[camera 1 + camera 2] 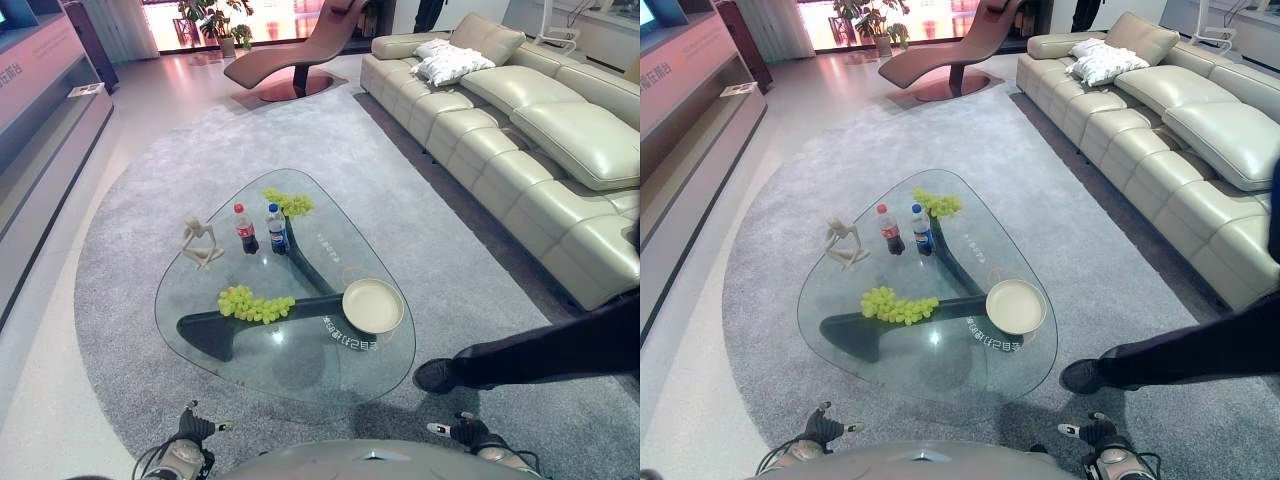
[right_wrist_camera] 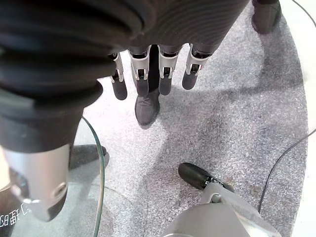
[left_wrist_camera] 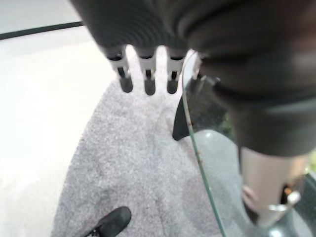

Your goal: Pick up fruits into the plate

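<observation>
**Glass desk on grey rug, both hands hanging low**

Glass desk (image 1: 200, 345) is sitting on a round grey rug (image 1: 420, 230), cream sofa (image 1: 520, 130) along its right. One grape bunch (image 1: 255, 304) is lying beside the empty plate (image 1: 373, 305); a second bunch (image 1: 289, 203) is lying at the far edge, near two bottles (image 1: 260, 229) and a figurine (image 1: 200, 241). Left hand (image 3: 148, 74) and right hand (image 2: 148, 74) are hanging by the near rim, fingers released, grasping nothing. A person's leg (image 1: 540, 355) is crossing the rug at right.

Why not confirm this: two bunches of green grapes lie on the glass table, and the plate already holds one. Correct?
Wrong about the plate: the left eye view shows it empty. Both bunches of green grapes lie on the glass table.
</observation>
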Motion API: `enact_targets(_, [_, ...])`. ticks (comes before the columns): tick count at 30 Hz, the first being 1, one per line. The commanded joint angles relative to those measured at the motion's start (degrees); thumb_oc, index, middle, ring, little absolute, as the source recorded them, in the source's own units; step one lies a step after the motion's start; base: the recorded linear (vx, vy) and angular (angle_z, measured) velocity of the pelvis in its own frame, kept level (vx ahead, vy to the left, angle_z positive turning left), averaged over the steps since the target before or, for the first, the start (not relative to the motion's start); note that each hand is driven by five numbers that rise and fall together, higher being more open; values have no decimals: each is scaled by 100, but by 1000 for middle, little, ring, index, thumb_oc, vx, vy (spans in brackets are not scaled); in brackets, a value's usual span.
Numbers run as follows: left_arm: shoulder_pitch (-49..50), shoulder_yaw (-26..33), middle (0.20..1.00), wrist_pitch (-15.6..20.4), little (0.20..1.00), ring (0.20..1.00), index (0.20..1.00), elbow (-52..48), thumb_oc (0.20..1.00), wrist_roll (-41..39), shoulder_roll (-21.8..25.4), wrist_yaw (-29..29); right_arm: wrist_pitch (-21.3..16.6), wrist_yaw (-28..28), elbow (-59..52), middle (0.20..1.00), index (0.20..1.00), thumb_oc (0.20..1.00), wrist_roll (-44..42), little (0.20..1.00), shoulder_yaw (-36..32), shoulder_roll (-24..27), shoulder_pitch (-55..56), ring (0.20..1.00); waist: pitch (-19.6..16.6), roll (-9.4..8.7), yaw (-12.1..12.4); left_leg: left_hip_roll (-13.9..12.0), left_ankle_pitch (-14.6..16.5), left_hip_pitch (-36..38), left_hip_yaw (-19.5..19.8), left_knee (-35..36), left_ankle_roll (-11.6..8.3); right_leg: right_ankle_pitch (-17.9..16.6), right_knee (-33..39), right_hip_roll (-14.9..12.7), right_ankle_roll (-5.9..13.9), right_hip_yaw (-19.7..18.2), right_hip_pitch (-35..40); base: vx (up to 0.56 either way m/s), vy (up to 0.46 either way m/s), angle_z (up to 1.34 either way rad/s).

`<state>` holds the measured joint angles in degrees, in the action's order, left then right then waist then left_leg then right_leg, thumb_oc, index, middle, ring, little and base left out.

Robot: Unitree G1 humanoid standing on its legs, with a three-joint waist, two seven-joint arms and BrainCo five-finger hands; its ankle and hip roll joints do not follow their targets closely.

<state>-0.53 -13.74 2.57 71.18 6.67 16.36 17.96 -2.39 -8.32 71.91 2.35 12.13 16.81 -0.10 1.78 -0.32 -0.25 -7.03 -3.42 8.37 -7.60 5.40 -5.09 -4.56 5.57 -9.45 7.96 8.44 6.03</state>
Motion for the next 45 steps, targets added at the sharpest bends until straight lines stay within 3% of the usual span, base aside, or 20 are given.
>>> enact_targets(1, [-425,68,1000,50,1000,1000,1000,340,1000,-5,76,-77,12,-19,377,1000,1000,1000,34,1000,116,-78,-494,1000,185,-104,-26,268,729,-7,282,-109,231,584,-237,211,-83,12,198,0,0,0])
enact_targets(19, [-445,96,1000,141,1000,1000,1000,335,1000,41,133,93,9,5,403,1000,1000,1000,43,1000,98,-61,-512,1000,191,-87,-38,265,732,-8,270,-109,231,583,-240,205,-80,-8,184,0,0,0])
enact_targets(22, [-458,117,1000,335,1000,1000,1000,296,1000,3,135,298,14,3,401,1000,1000,1000,37,1000,94,-60,-515,1000,200,-81,-43,264,731,-8,275,-115,232,596,-251,210,-86,-21,187,11,0,0])
enact_targets(25, [-498,147,1000,624,1000,1000,1000,182,1000,-32,171,874,14,11,394,1000,1000,1000,25,1000,98,-33,-527,1000,230,-75,-45,252,728,-8,266,-126,227,607,-273,211,-89,-28,183,0,0,0])
enact_targets(29, [-611,192,1000,1308,1000,1000,1000,-150,1000,-66,287,1818,38,44,352,1000,1000,1000,-63,1000,123,21,-527,1000,280,-76,-30,251,723,-20,272,-125,230,614,-282,213,-98,-39,181,0,0,0])
enact_targets(33, [-663,250,1000,1553,1000,1000,1000,-461,1000,235,350,2383,33,40,353,1000,1000,1000,-134,1000,123,17,-507,1000,313,-75,-20,244,724,-32,277,-119,224,620,-298,209,-97,-42,164,0,0,0])
enact_targets(38, [-764,230,1000,1652,1000,1000,1000,-817,1000,854,421,2703,23,3,355,1000,1000,1000,-117,1000,117,14,-455,1000,372,-46,-67,246,726,-40,256,-108,220,615,-309,201,-80,-81,128,26,-1,-1])
enact_targets(45, [-1081,-152,1000,1280,1000,1000,1000,-1312,1000,1885,843,2911,4,-2,321,1000,1000,1000,-174,1000,115,240,-536,1000,549,70,-190,260,700,-138,167,-117,221,597,-343,173,-49,-182,-33,-1,45,-4])
